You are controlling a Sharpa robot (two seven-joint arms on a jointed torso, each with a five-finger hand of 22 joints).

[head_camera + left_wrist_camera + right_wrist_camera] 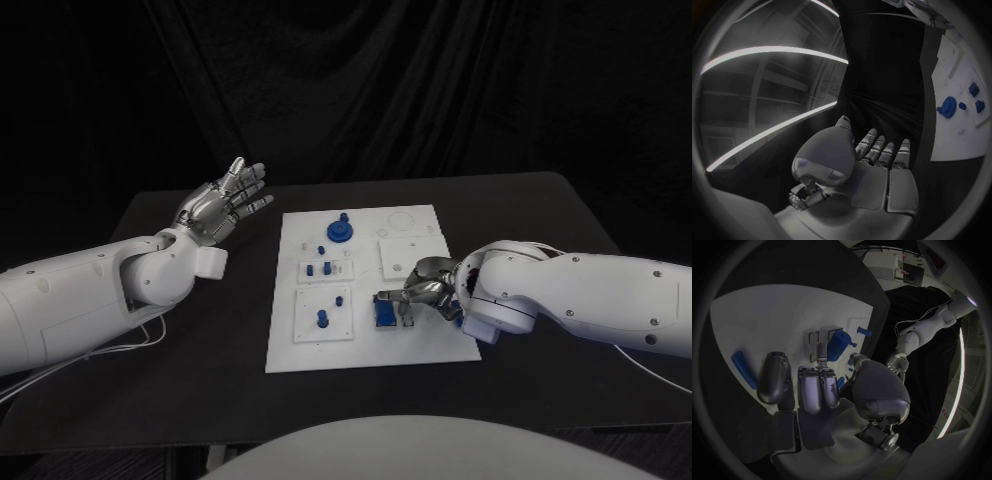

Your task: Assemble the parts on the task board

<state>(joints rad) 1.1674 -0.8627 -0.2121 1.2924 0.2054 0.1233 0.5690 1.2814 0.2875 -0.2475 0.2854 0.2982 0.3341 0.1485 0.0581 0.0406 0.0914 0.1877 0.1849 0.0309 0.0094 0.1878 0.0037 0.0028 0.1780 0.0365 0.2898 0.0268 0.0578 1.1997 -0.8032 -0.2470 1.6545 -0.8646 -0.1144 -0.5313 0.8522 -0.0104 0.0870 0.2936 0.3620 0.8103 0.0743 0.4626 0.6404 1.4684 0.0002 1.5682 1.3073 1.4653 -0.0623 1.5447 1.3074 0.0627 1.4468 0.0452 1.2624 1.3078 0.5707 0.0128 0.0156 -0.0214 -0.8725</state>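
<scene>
right robot hand covering part of a blue part, grip perhaps unclear, task board wholly inside the frame

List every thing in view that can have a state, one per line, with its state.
left robot hand: open, raised off the table left of the task board, holding nothing.
right robot hand: over the board's right side, fingers down at a blue part; grip cannot be told.
task board: flat on the table.
round blue part: lying flat near the board's far edge.
blue part: on the board under the right robot hand.
</scene>
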